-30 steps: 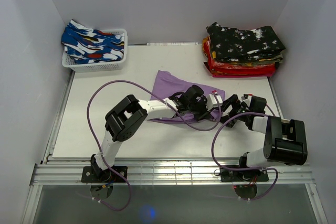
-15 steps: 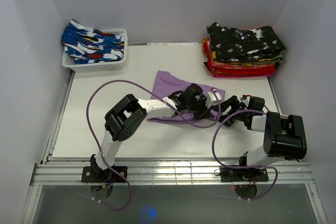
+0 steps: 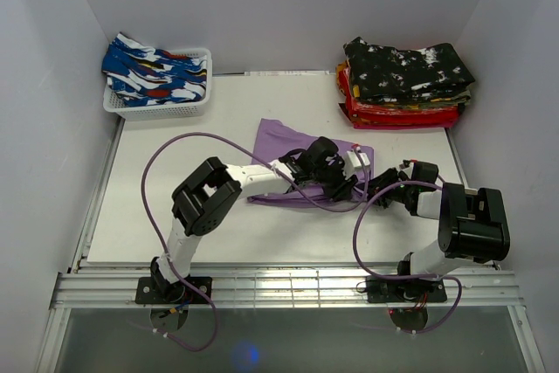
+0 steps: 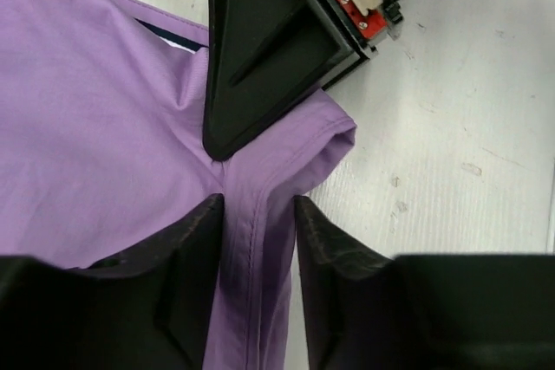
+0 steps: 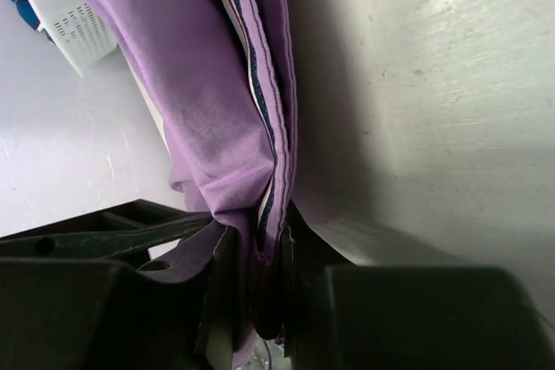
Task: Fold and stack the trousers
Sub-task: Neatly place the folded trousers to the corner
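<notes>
Mid-table (image 3: 201, 128): purple trousers (image 3: 288, 141), partly folded. Soft, light, limp, likely to sag and slip, so best pinched at stitched edge. Right claw (image 5: 251, 249) clamped on layered hem. Left claw (image 4: 258, 214) parted over seam, no grip. Smooth white top, walled in; folded stack (image 3: 406, 85) back right, basket (image 3: 157, 104) back left

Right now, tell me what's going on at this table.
Both arms are working on the purple trousers lying folded in front of them. The right arm's fingers are clamped on the folded edge at its near right corner. The left arm's fingers straddle the hem beside them, spread apart and not pinching. A stack of folded trousers sits at the back right, and a basket of blue patterned clothes at the back left.
</notes>
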Motion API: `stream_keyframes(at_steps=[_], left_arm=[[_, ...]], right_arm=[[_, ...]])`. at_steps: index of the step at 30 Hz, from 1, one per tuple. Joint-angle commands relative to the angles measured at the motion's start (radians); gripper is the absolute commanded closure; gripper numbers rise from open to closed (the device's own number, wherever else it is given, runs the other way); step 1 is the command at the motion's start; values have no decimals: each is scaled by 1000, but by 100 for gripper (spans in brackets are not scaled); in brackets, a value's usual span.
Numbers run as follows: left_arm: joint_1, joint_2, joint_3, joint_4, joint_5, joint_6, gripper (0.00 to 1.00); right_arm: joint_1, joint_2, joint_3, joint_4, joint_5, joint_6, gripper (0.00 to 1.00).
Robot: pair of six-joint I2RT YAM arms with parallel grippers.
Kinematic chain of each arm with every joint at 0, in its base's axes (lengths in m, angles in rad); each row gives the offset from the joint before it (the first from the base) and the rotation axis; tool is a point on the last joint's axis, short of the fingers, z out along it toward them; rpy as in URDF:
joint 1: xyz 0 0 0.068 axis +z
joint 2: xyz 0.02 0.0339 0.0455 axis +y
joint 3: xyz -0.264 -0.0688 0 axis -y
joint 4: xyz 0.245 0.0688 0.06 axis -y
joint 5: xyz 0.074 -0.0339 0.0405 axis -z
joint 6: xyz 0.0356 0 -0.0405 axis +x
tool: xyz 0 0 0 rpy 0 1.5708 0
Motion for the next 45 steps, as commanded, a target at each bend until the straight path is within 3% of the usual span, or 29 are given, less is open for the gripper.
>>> stream_keyframes(at_steps=[1,8,12,14,17,20,27,35,45], left_arm=[[5,-162,-10,-75,40,30,49],[134,-542,-222,-308,74,-84,37],[334,-654,-282,-469,27,-190,29],[425,-667,-315,-551,46,-254,27],[653,-662,-377,-604,134,-339,27],[728,-644,-438,-580,201,-391,27],[726,-582,-535,-458,231,-497,28],[710,-520,-653,-243,241,-715,29],[607,-444,-679,-164,73,-867,35]], right_arm=[[2,0,34,-24,25,-38,92],[2,-31,77,-134,27,-142,92],[2,-40,111,-216,29,-232,92],[2,-43,124,-248,30,-276,92],[2,-48,152,-317,36,-368,92],[2,-49,172,-372,44,-440,92],[17,-62,207,-458,73,-527,92],[36,-59,204,-480,101,-549,92],[52,-52,209,-477,140,-533,92]])
